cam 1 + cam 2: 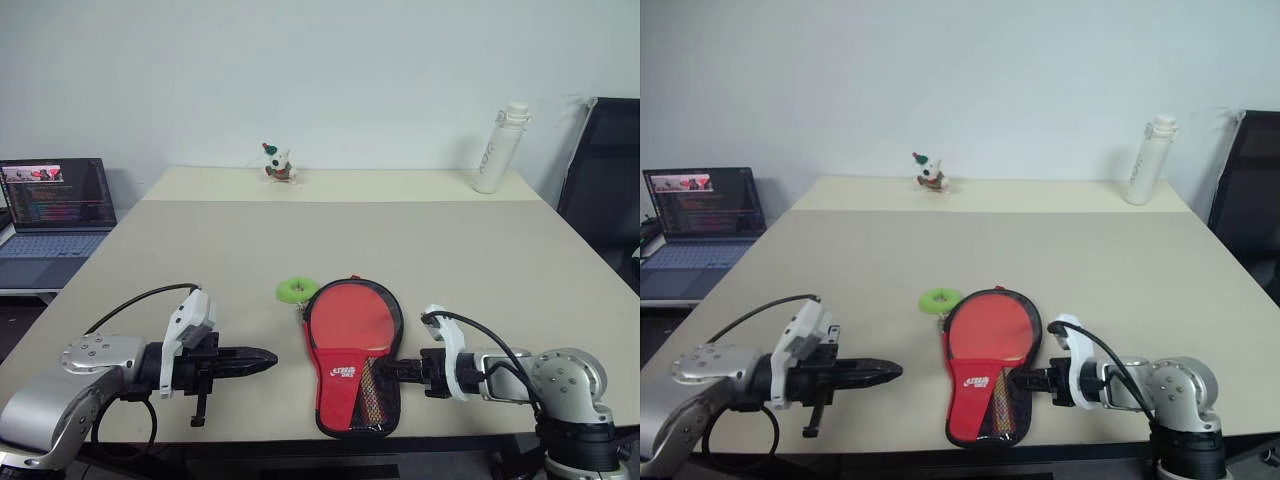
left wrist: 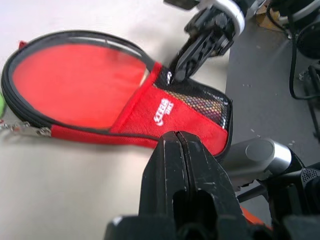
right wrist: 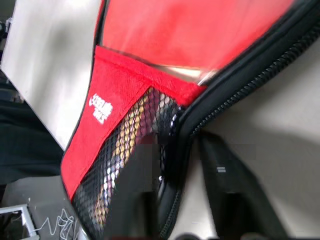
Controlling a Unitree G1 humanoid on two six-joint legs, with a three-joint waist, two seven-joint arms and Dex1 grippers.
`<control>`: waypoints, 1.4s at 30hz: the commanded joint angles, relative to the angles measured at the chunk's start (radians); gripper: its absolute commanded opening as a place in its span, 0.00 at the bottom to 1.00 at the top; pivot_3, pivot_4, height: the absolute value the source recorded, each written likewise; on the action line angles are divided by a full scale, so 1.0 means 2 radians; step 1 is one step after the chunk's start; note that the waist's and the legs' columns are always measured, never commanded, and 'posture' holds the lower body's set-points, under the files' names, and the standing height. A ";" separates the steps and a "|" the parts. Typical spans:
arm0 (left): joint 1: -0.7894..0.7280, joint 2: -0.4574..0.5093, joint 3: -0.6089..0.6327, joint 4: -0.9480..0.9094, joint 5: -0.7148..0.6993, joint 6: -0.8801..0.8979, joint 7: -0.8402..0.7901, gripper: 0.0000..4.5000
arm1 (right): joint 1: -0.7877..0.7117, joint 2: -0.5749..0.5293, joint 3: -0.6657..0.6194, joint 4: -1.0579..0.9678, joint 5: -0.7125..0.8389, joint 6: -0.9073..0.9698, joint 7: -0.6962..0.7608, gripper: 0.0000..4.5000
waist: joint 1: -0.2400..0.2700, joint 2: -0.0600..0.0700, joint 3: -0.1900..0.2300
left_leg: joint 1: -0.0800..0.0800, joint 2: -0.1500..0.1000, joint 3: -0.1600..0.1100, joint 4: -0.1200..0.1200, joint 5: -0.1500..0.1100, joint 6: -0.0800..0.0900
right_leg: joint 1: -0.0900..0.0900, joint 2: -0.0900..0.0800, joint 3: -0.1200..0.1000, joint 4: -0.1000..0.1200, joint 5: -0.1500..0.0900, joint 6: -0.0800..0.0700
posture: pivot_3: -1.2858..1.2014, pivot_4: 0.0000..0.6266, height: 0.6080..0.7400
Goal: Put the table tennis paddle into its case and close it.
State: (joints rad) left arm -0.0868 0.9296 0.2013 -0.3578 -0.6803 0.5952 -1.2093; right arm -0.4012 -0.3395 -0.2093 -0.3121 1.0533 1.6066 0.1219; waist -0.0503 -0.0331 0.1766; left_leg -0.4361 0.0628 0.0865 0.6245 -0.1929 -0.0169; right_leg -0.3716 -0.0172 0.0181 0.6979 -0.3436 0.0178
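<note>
The case (image 1: 345, 375) lies flat near the table's front edge, its narrow end toward me. Inside its black zipper rim shows the red face of the table tennis paddle (image 1: 350, 318); the handle is tucked under the red logo panel and mesh pocket (image 2: 200, 102). My right gripper (image 1: 390, 372) is at the case's right edge by the narrow end. Its fingers are apart and straddle the zipper rim (image 3: 220, 107), one over the mesh and one on the table side. My left gripper (image 1: 262, 361) hovers left of the case, shut and empty, pointing at it.
A small green ring (image 1: 294, 290) lies just beyond the case's head, by the zipper pull (image 2: 25, 131). At the far edge of the table stand a small toy figure (image 1: 278, 163) and a white bottle (image 1: 499, 148). A laptop (image 1: 50, 210) is off to the left and a black chair (image 1: 605, 180) to the right.
</note>
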 commanded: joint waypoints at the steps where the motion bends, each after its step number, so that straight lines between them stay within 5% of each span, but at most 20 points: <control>1: 0.001 -0.002 0.002 -0.014 0.002 -0.015 0.003 0.00 | 0.010 -0.012 -0.014 -0.026 0.059 0.004 -0.019 0.62 | 0.000 0.000 0.000 | 0.000 0.000 0.000 0.000 0.000 0.000 | 0.000 0.000 0.000 0.000 0.000 0.000 | 0.52 0.24 1.00; 6: 0.001 -0.004 0.003 -0.007 0.007 -0.019 0.008 0.00 | 0.008 -0.060 -0.013 -0.058 0.119 0.004 -0.008 0.99 | 0.000 0.000 0.000 | 0.000 0.000 0.000 0.000 0.000 0.000 | 0.000 0.000 0.000 0.000 0.000 0.000 | 0.52 0.24 1.00; 10: -0.040 -0.028 0.007 0.032 0.028 -0.028 0.056 0.00 | -0.042 -0.103 0.003 -0.077 0.098 -0.049 0.049 0.99 | 0.000 0.000 0.000 | 0.000 0.000 0.000 0.000 0.000 0.000 | 0.000 0.000 0.000 0.000 0.000 0.000 | 0.52 0.24 1.00; 14: -0.078 -0.046 0.000 0.054 0.037 -0.019 0.088 0.00 | -0.085 -0.089 0.046 -0.052 0.033 -0.125 0.073 0.99 | 0.000 0.000 0.000 | 0.000 0.000 -0.001 0.000 0.000 0.000 | 0.000 0.001 0.000 0.000 -0.001 0.001 | 0.52 0.24 1.00; 19: -0.084 -0.047 -0.006 0.053 0.028 0.008 0.095 0.00 | -0.100 -0.067 0.193 -0.010 -0.124 -0.270 0.137 0.99 | 0.000 0.000 0.000 | 0.000 0.000 0.000 0.000 0.000 0.000 | 0.000 0.000 0.000 -0.001 0.000 0.000 | 0.52 0.24 1.00; 23: -0.083 -0.041 -0.009 0.053 0.037 0.012 0.100 0.00 | -0.102 -0.026 0.251 0.062 -0.211 -0.343 0.145 0.99 | 0.000 0.000 0.000 | -0.001 0.000 0.000 0.000 0.000 0.000 | -0.001 0.000 0.000 -0.001 0.000 0.000 | 0.52 0.24 1.00; 27: -0.092 -0.050 -0.020 0.068 0.068 0.001 0.126 0.19 | -0.102 -0.002 0.256 0.110 -0.260 -0.365 0.140 1.00 | 0.002 0.000 0.000 | -0.001 0.000 0.000 0.001 0.000 0.000 | 0.000 0.000 0.000 0.000 0.000 0.000 | 0.52 0.24 1.00; 37: -0.210 -0.140 -0.083 0.192 0.161 -0.038 0.217 0.99 | -0.081 0.025 0.259 0.116 -0.309 -0.367 0.157 1.00 | 0.010 -0.002 -0.001 | 0.000 0.000 -0.001 0.001 0.000 0.000 | 0.001 0.000 -0.001 0.001 0.000 0.000 | 0.52 0.24 1.00; 42: -0.283 -0.174 -0.104 0.305 0.187 -0.052 0.213 0.99 | -0.082 0.041 0.253 0.120 -0.324 -0.364 0.157 1.00 | 0.009 -0.002 -0.001 | 0.000 0.000 0.000 0.001 0.000 0.000 | 0.000 0.000 -0.001 0.001 0.000 0.000 | 0.52 0.24 1.00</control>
State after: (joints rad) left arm -0.6128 0.5809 -0.0040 0.1994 -0.3259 0.5132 -0.7790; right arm -0.5684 -0.2629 0.2968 -0.0734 0.4138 0.8682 0.4342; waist -0.0328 -0.0365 0.1747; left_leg -0.4361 0.0630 0.0855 0.6275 -0.1915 -0.0189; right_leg -0.3711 -0.0167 0.0168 0.6997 -0.3430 0.0171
